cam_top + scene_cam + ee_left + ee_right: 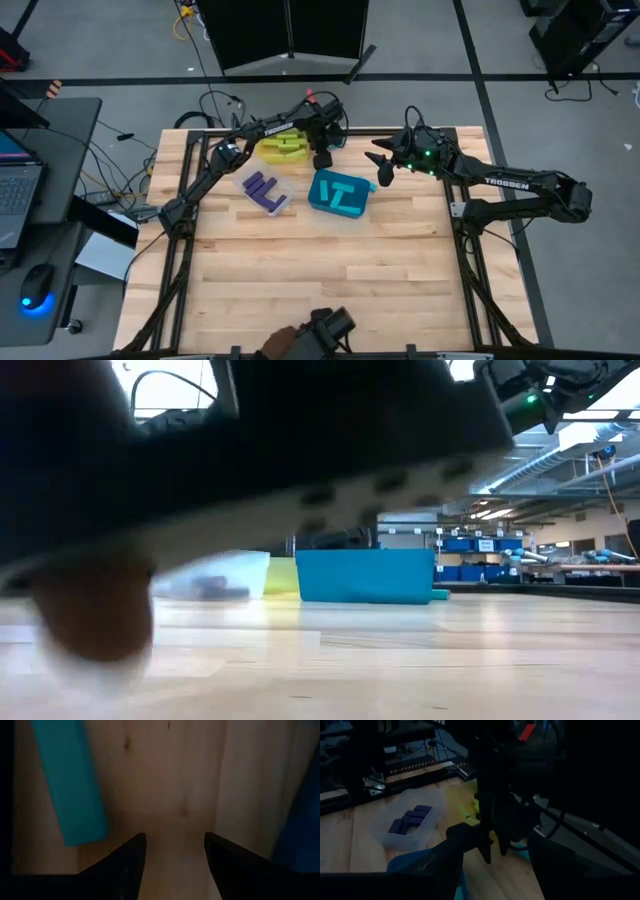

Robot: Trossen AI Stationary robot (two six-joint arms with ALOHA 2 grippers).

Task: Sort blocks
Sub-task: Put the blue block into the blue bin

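My left gripper [322,160] points down at the table between the yellow bin [283,148] and the teal bin [338,192]. It is open over bare wood. A cyan block [67,785] lies flat on the table just beside its fingers, untouched. The clear bin [263,190] holds purple blocks [410,817]. Cyan blocks [345,192] lie in the teal bin and yellow-green blocks in the yellow bin. My right gripper [383,170] hovers open to the right of the teal bin, holding nothing.
The three bins crowd the table's far middle, and bare wood [330,270] stretches from them to the near edge. A dark, blurred object [250,450] fills the upper left of the low view. A dark device [325,330] sits at the near edge.
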